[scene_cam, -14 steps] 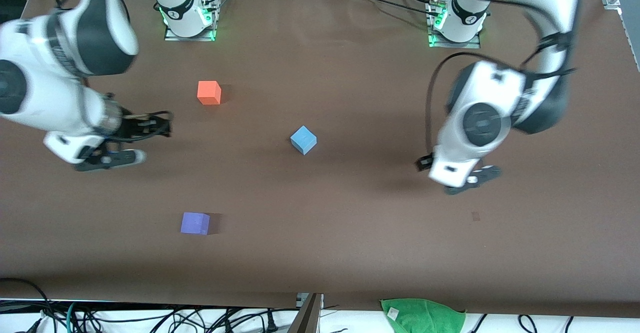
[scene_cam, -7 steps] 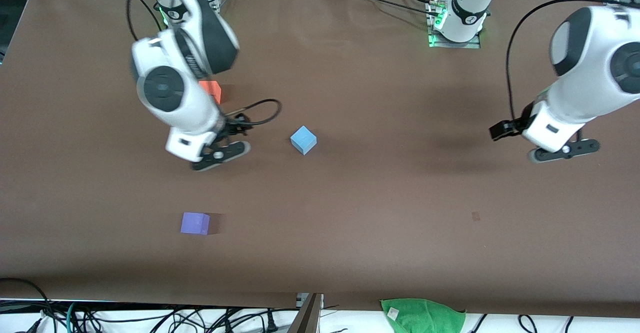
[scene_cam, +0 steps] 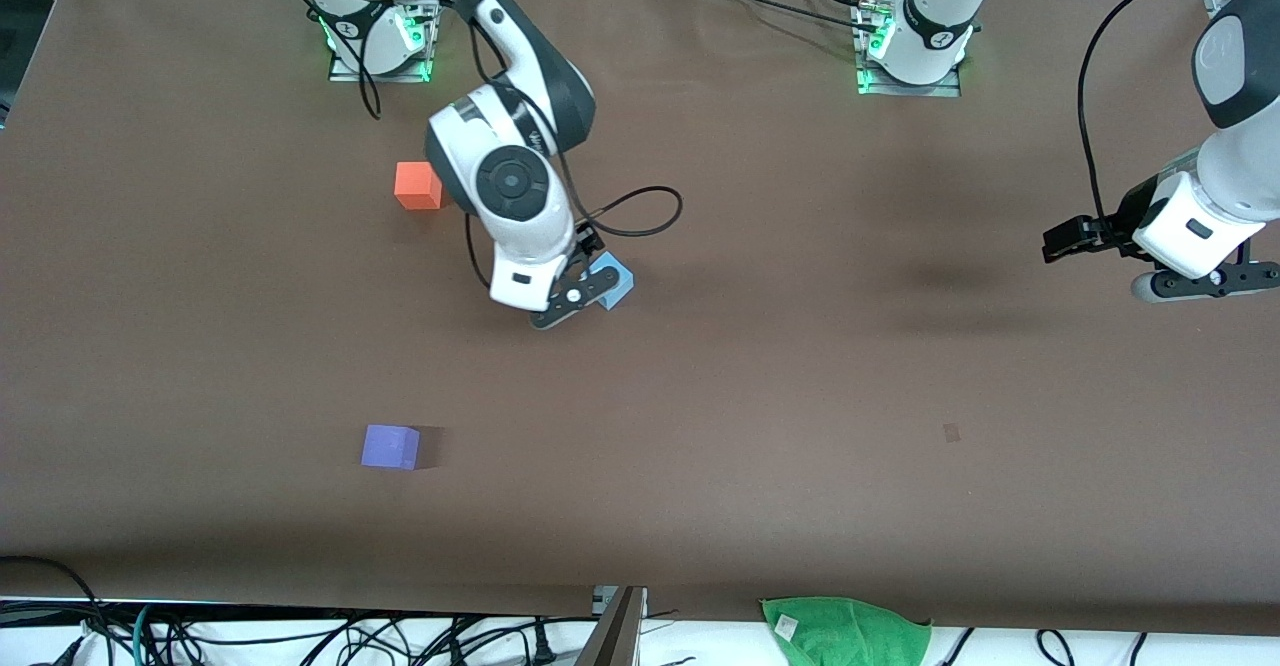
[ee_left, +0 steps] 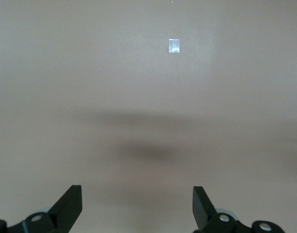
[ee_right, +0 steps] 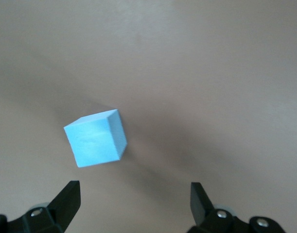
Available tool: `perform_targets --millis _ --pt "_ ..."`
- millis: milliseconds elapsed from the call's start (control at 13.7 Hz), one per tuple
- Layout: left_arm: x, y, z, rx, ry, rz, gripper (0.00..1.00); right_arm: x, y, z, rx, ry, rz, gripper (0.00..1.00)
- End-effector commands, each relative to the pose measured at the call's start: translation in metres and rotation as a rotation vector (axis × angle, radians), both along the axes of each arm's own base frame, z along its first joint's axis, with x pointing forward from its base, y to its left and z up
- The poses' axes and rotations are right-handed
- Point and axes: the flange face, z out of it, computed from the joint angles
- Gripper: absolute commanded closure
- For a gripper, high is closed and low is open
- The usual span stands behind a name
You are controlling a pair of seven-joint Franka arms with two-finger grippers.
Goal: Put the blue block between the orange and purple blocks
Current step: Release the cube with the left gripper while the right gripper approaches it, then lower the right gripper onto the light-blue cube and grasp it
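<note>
The blue block [scene_cam: 617,282] lies mid-table, partly covered by my right gripper [scene_cam: 572,298], which is still well above it. In the right wrist view the block [ee_right: 96,138] sits ahead of the open, empty right gripper [ee_right: 133,199], off toward one fingertip and not between the jaws. The orange block [scene_cam: 416,186] lies nearer the right arm's base. The purple block [scene_cam: 390,447] lies nearer the front camera. My left gripper [scene_cam: 1195,284] is open and empty over bare table at the left arm's end; the left wrist view [ee_left: 137,201] shows nothing between its jaws.
A green cloth [scene_cam: 845,631] lies past the table's front edge, beside cables. A small dark mark [scene_cam: 951,433] is on the brown table [scene_cam: 760,366], and the left wrist view shows a pale patch [ee_left: 173,46].
My right arm has swung from the right arm's end of the table to over the blue block. My left arm has pulled away toward its own end. The blocks have not moved.
</note>
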Motion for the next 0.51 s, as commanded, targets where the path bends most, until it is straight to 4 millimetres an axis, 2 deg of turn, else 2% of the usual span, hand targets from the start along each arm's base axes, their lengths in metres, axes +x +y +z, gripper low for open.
perform_targets --millis 0,219,438 --pt "-0.008 0.000 0.003 -0.023 -0.003 -0.024 0.00 -0.014 0.025 -0.021 -0.008 -0.021 0.036 0.00" --pt "-0.005 -0.023 0.007 -0.035 -0.018 -0.053 0.00 -0.027 0.040 -0.047 -0.017 -0.015 0.067 0.00" --pt "-0.004 -0.026 0.008 -0.041 -0.028 -0.053 0.00 -0.039 0.041 -0.068 -0.016 -0.022 0.081 0.00"
